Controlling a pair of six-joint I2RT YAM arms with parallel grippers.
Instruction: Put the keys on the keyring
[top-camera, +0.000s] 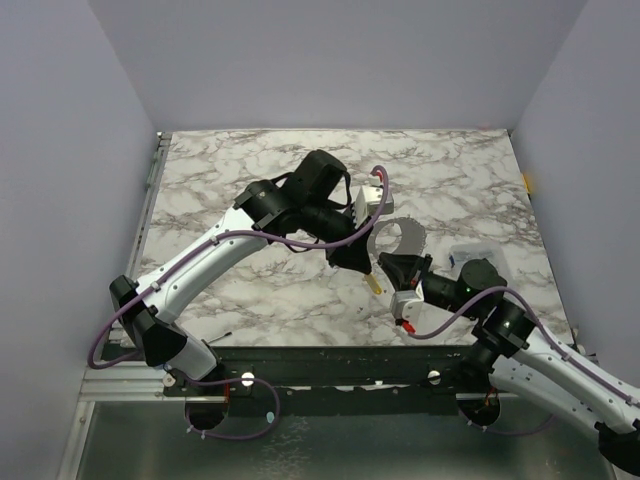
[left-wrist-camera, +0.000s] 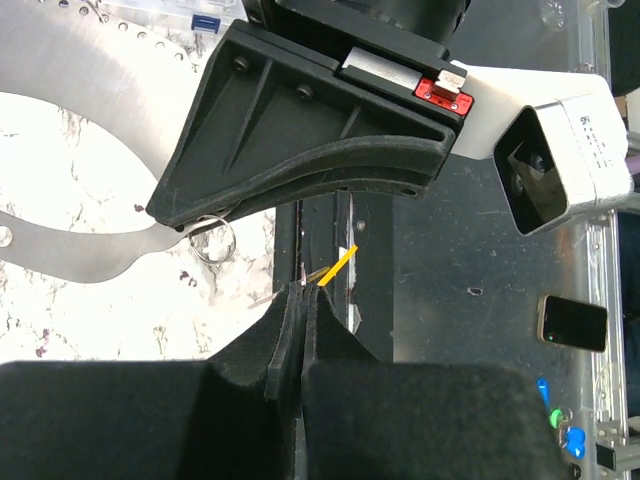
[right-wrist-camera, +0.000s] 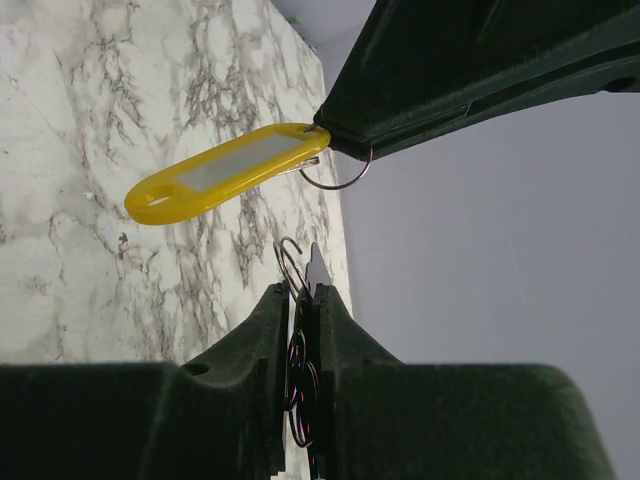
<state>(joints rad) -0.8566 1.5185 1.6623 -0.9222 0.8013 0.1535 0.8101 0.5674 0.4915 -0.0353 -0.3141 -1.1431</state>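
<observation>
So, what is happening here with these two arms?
The left end effector is shut on a yellow key tag, and the right end effector is shut on a small wire ring. The two pieces hang close together above the marble table, not touching. The tag is not on that ring yet.

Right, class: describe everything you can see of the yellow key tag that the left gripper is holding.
The yellow key tag is a flat, elongated piece of glossy plastic with rounded ends and a long greyish label window along its middle. A small wire ring hangs from one end, and the shut left gripper pinches that same end. The tag juts out sideways, slightly tilted, above the marble table. Only the gripper and the ring appear to touch it.
</observation>
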